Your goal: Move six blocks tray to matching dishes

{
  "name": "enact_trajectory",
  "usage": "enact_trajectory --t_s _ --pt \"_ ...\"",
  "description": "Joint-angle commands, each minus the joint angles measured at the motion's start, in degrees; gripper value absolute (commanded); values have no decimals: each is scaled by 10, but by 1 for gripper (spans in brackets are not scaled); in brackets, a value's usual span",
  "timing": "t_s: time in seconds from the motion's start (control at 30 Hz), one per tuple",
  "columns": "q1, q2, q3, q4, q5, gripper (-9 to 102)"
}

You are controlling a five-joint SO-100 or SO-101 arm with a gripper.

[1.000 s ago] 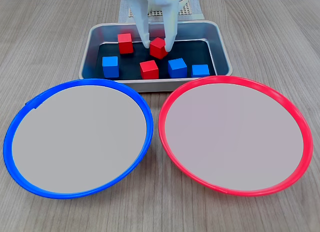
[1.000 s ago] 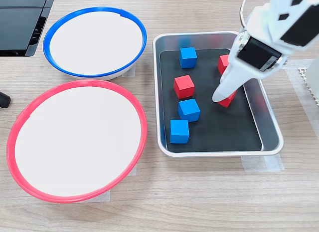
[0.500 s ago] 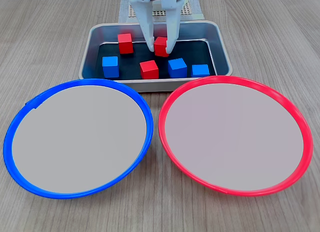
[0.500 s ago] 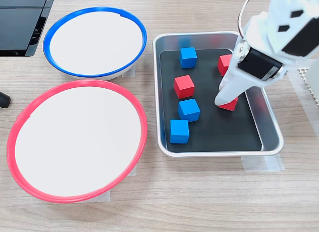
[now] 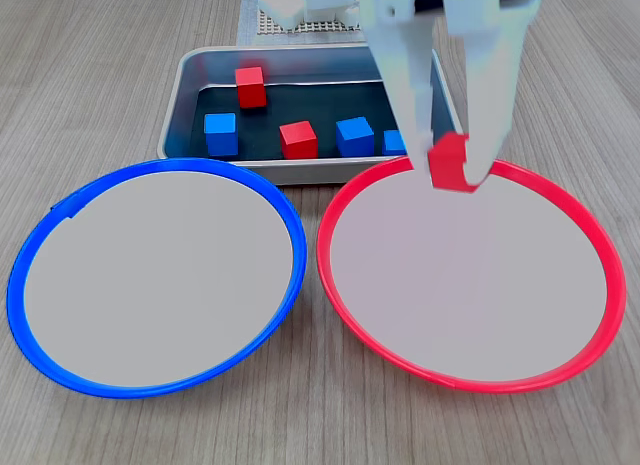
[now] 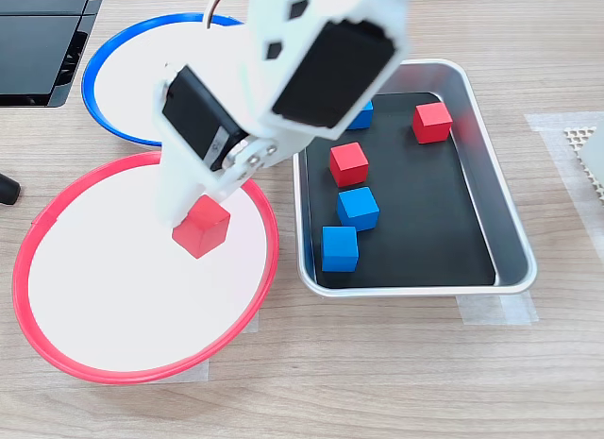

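both fixed views show the white two-finger gripper [image 5: 452,175] hanging over the large round red-rimmed dish with a pale grey centre [image 5: 600,245], its fingers [image 6: 179,208] clenched on a small bright red cube [image 5: 449,162]. the cube is in the air above the dish's near-tray part, apart from the plate surface as far as i can tell; the colour match is the likely reason it is carried there, and it looks ready to be let go.

the rectangular silver-grey metal tray with a dark bottom [image 6: 505,222] holds the other five cubes: two red cubes [image 6: 348,163] and three blue cubes [image 6: 358,208], all lying loose and apart from each other. that suggests the sorting has only just begun. the large round blue-rimmed dish [image 5: 30,255] sits beside the red one on the wood-grain worktop [image 6: 396,373], the two rims almost touching, so each colour has its own target close to the tray.

strips of clear tape at the tray's edge and under the red dish seem to be there to stop them sliding. no brand, label or readable writing shows anywhere.
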Motion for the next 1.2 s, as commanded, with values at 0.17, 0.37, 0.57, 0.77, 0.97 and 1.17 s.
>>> enact_trajectory --t_s 0.17,0.37,0.57,0.77,0.97,1.17 --pt "15 2 -11 11 -55 12" --pt "31 136 64 110 -73 0" --pt "121 286 198 207 -28 9" --pt "150 289 314 127 -27 26" --pt "154 253 344 72 -27 23" --pt "167 206 358 44 -35 17"
